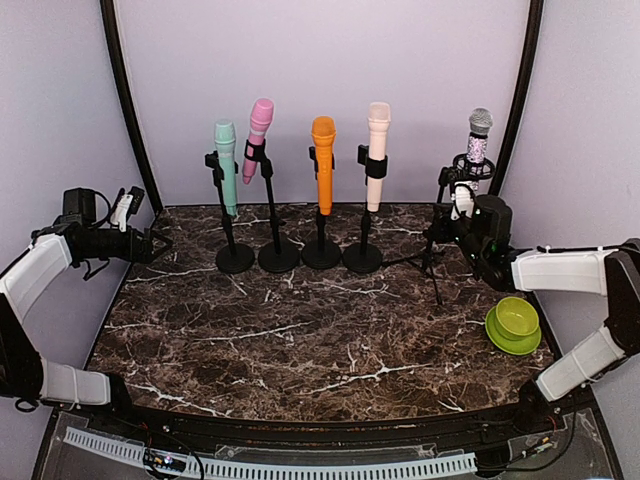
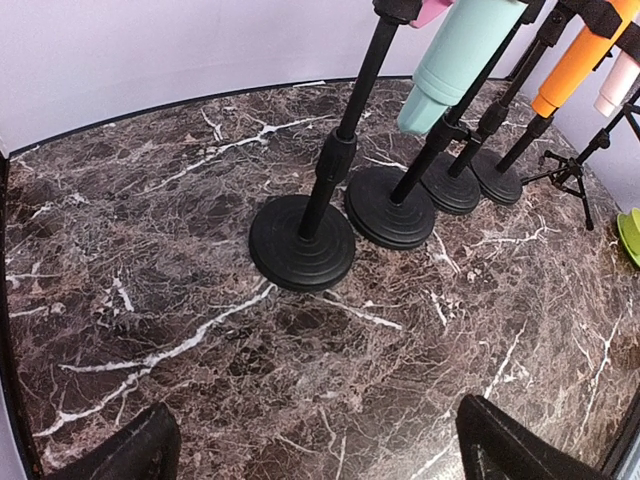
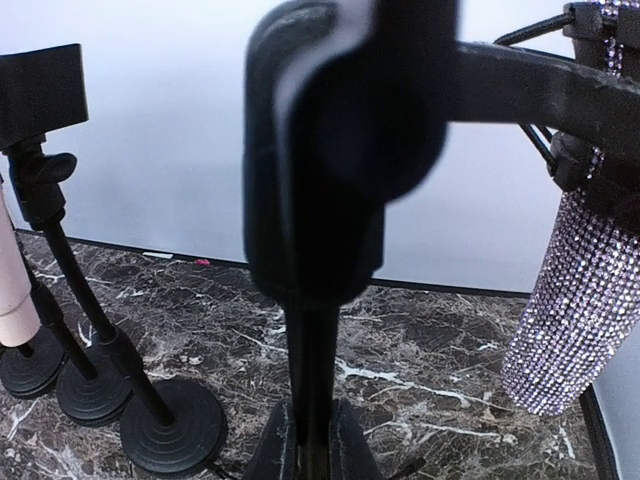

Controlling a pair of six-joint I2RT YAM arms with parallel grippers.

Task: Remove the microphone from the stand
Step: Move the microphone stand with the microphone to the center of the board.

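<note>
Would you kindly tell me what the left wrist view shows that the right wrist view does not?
Only the left wrist view: the mint microphone, the orange microphone, the green bowl's edge and the open left end effector. Only the right wrist view: the sparkly microphone and the right end effector shut on the tripod stand's pole. Both: the marble table and round-based stands.

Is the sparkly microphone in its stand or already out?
In. The sparkly microphone stands in the holder atop the tripod stand; the right wrist view shows its body hanging from that holder.
</note>
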